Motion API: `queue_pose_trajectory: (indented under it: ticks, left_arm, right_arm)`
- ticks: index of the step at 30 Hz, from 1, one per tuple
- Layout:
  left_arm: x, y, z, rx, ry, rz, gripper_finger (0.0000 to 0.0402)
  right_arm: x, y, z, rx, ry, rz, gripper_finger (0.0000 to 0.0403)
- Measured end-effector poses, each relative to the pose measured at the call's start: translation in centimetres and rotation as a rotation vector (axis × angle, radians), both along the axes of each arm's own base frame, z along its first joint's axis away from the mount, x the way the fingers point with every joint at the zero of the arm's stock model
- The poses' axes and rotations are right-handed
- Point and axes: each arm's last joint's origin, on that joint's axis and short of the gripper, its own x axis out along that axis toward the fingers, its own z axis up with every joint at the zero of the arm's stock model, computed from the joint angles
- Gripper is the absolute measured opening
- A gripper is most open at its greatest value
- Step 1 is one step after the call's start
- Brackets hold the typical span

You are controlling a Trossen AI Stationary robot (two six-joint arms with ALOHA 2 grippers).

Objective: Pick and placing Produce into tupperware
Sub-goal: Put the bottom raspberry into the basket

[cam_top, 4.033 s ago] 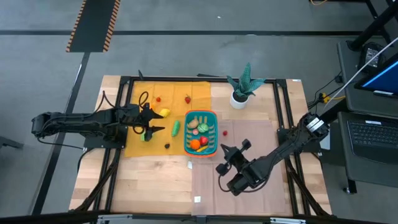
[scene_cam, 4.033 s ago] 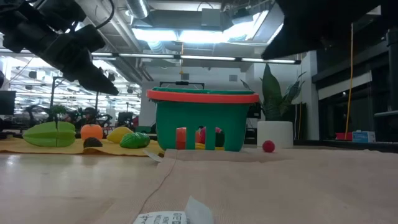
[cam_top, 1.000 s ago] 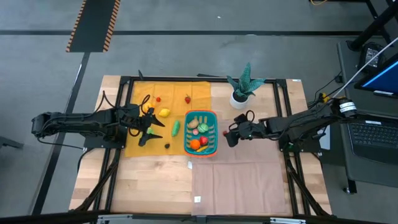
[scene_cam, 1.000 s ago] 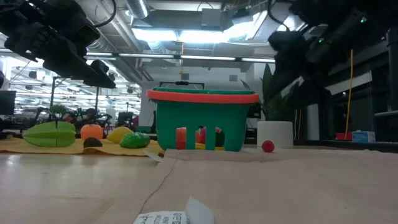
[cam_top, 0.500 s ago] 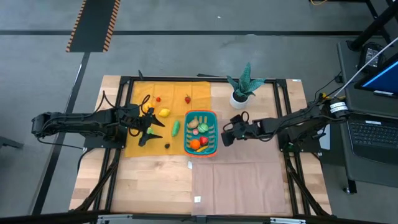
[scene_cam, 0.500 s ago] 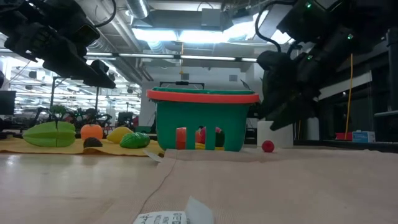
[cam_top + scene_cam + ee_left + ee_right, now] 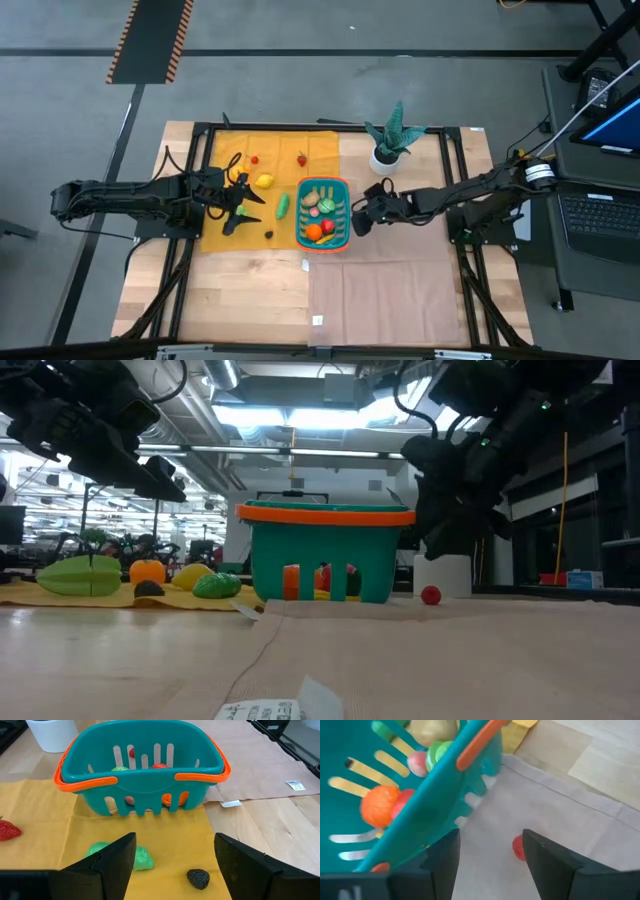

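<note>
The right gripper [image 7: 490, 855] hangs with fingers parted and empty, just beside the teal slotted plastic basket with the orange rim [image 7: 343, 185]. The small red toy fruit [image 7: 518, 847] lies on the cloth directly ahead between them, far nearer than the left gripper [image 7: 243, 203], also spread wide.

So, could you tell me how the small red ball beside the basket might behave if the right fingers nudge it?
The red ball looks round and sits loose on the flat cloth, so it would probably roll. Being small next to the right gripper, it could slip from the open fingers.

Teal basket [image 7: 323, 213] upright w/ produce [image 7: 316, 231] inside, more beside
</note>
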Motion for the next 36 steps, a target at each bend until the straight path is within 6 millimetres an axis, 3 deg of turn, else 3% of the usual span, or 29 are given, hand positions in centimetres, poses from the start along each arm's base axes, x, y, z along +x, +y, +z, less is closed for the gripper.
queue_pose_trajectory:
  ticks: [5, 13, 17, 36]
  left_arm:
    - [0.0, 0.0, 0.0, 0.000, 0.000, 0.000, 0.0261]
    - [0.0, 0.0, 0.0, 0.000, 0.001, 0.000, 0.0261]
    - [0.0, 0.0, 0.0, 0.001, 0.001, -0.001, 0.0261]
    - [-0.1, 0.0, -0.2, -0.006, 0.027, 0.000, 0.0261]
  right_arm:
    - [0.5, 0.0, -1.2, -0.006, 0.149, -0.012, 0.0215]
    - [2.6, 0.2, -1.2, -0.021, 0.189, -0.002, 0.0215]
    - [2.7, 0.2, -1.9, -0.065, 0.280, -0.020, 0.0215]
    - [3.3, 0.2, -1.5, -0.066, 0.211, -0.012, 0.0215]
